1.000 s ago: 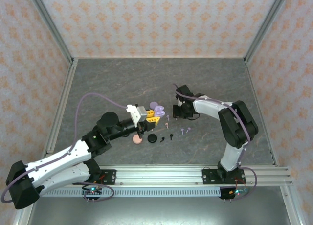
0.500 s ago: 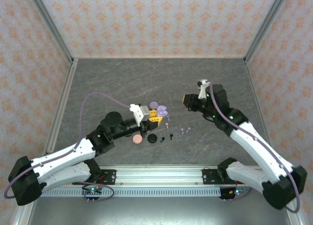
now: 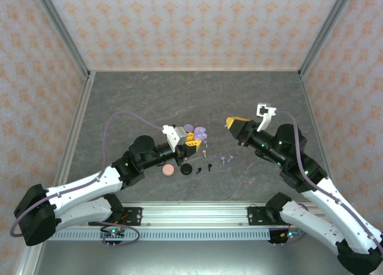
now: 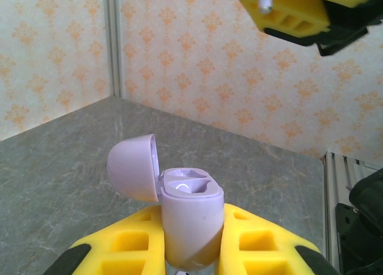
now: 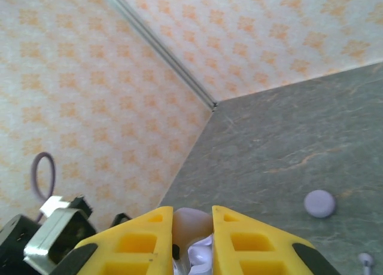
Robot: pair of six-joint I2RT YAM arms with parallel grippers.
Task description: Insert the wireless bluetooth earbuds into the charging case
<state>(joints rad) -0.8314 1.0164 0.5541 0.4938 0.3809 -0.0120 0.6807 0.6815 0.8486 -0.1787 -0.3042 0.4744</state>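
Grey marbled tabletop lies beneath the left gripper, clamped on the open lavender charging case, wells upward, while the right gripper, closed on a pale earbud, hangs higher, well apart to the case's right.

Grey marbled table bears earbuds, pink disc

Charging case: lavender plastic, smooth, soft satin sheen; earbud: pale plastic, smooth, faintly glossy. Fingers of left gripper and right gripper: yellow moulded plastic, matt, pocketed. Table: grey stone-look top, matt, veined; rail along near edge: bare brushed metal.
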